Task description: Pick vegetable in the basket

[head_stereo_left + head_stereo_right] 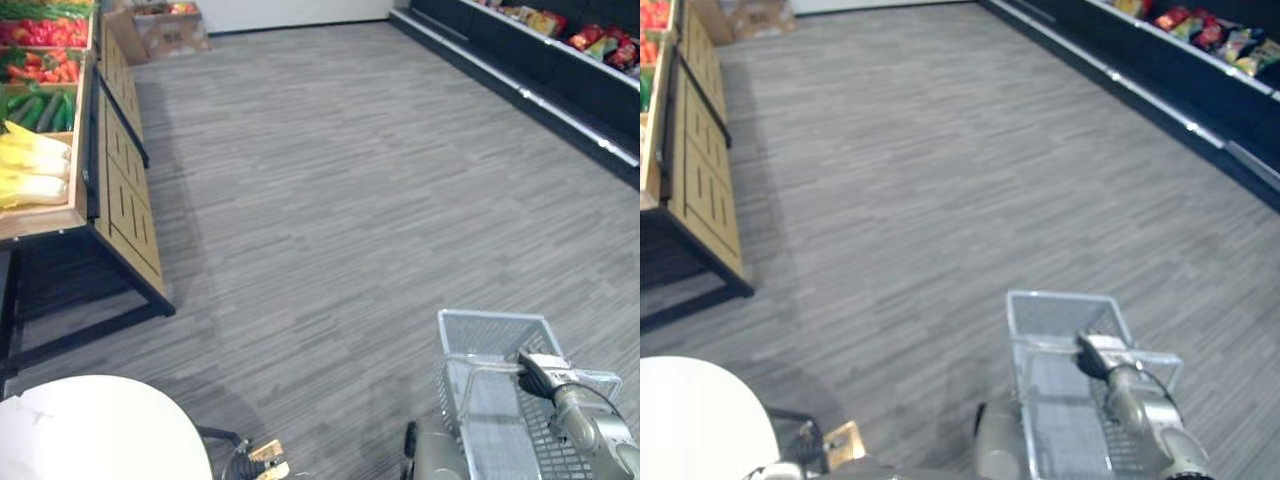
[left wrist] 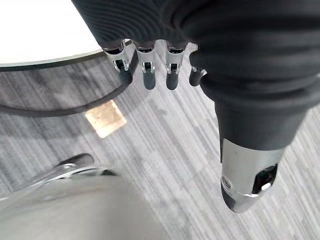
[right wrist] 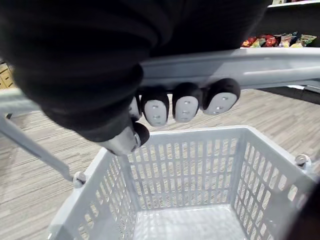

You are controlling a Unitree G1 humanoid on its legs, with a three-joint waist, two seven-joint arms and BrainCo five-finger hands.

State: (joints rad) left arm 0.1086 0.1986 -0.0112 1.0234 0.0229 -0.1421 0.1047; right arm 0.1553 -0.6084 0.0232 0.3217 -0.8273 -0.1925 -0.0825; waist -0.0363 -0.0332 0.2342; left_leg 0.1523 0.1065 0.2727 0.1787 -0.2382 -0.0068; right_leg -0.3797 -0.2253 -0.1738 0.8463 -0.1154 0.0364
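Note:
A grey plastic basket (image 1: 480, 345) hangs low at my right side, and its inside (image 3: 185, 170) holds nothing. My right hand (image 1: 545, 368) is shut on the basket's handle (image 3: 240, 67), fingers (image 3: 185, 105) curled round the bar. The vegetables lie far off at the left on a wooden stand (image 1: 125, 200): pale yellow cabbages (image 1: 30, 165), green cucumbers (image 1: 35, 108), and red and orange produce (image 1: 45, 68) behind them. My left hand (image 2: 200, 45) hangs over the floor beside a white round table, fingers (image 2: 146, 65) straight and holding nothing.
A white round table (image 1: 95, 430) stands at my lower left. Dark shelves with snack bags (image 1: 600, 40) run along the right wall. A cardboard box (image 1: 165, 30) sits at the far end of the stand. Wide grey plank floor (image 1: 330, 200) lies between stand and shelves.

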